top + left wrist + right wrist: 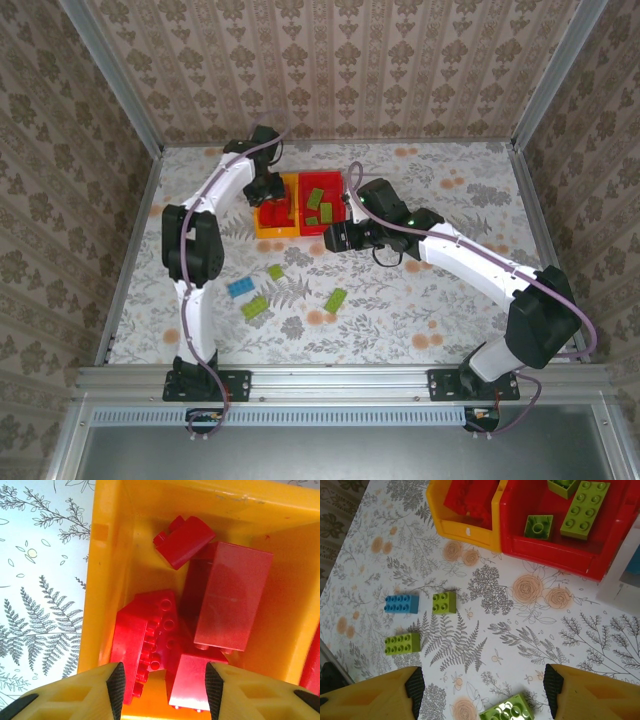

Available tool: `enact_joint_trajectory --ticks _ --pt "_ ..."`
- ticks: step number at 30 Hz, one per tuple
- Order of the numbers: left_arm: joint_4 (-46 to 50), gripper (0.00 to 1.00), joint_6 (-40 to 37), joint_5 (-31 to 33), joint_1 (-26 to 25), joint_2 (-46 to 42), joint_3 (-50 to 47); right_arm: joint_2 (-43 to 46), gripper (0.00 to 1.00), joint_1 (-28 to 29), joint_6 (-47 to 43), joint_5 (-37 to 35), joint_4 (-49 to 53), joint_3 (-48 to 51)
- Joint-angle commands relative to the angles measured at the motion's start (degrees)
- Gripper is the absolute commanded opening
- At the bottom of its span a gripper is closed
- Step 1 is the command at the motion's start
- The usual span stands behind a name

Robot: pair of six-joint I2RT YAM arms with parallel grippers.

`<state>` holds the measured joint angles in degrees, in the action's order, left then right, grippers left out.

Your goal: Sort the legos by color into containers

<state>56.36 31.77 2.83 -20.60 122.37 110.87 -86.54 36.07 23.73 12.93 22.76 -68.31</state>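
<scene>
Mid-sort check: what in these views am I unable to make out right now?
- White bin: right wrist view, cut off by the right edge; its contents cannot be counted.
- Red bricks in the yellow bin: left wrist view, piled up; lower ones are hidden, so the number is unclear.
- Red bin: right wrist view, far side cut off by the top edge.
- Lime brick: right wrist view, cut off by the bottom edge.

Yellow bin [107,580] and red bin [550,555] touch — no passage between. Red bricks [230,595] crowd the yellow bin's floor. Loose bricks [444,602] on table [530,645] stand apart — gaps passable.
</scene>
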Motion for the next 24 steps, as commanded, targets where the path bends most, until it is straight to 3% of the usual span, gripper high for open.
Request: enact_joint_trajectory --ticks 1,7,12,15,19,24 --pt "1.5 0.50 -0.2 -0.6 -1.0 -6.1 1.3 0.9 0.67 0.7 -1.9 -3.2 -1.3 1.2" --pt "-0.1 0.53 1.4 -1.0 -1.8 -14.0 -4.4 1.7 0.67 3.3 -6.2 -6.0 -2.9 3.2" --pt "-3.4 0.53 4.8 -1.7 -1.8 -24.9 -15.8 1.3 0.68 8.8 -16.1 -6.8 -7.9 8.1" --pt "-5.0 0.54 6.7 -3.2 -2.0 -32.1 -23.8 0.9 0.68 9.9 -16.8 -9.8 -6.0 9.8" --pt "-5.1 0.53 7.2 -5.4 -3.3 -39.6 -33.1 1.1 0.68 12.0 -7.5 -13.5 1.9 8.9" --pt "-7.4 0.53 5.5 -7.7 -5.2 -49.3 -45.5 -1.3 0.68 12.8 9.2 -12.1 12.3 6.5"
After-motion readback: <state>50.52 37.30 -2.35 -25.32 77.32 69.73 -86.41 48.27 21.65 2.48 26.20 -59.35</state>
